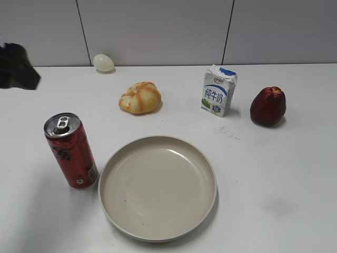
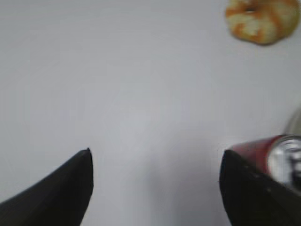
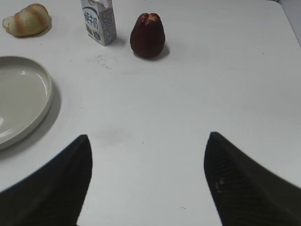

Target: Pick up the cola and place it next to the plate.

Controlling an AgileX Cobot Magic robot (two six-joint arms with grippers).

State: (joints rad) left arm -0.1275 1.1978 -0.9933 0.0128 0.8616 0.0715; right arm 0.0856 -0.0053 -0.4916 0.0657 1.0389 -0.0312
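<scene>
The cola (image 1: 71, 152) is a tall red can with black script and a silver top. It stands upright just left of the large beige plate (image 1: 158, 187). In the left wrist view the cola (image 2: 270, 153) shows at the right edge, partly behind the right finger. My left gripper (image 2: 155, 155) is open and empty over bare table; a dark part of it (image 1: 17, 66) shows at the exterior view's left edge. My right gripper (image 3: 148, 141) is open and empty, right of the plate's rim (image 3: 44, 101).
A bread roll (image 1: 140, 97), a white-and-blue milk carton (image 1: 218, 90) and a dark red fruit (image 1: 268, 106) stand behind the plate. A pale egg (image 1: 103, 62) lies by the back wall. All rest on a white table.
</scene>
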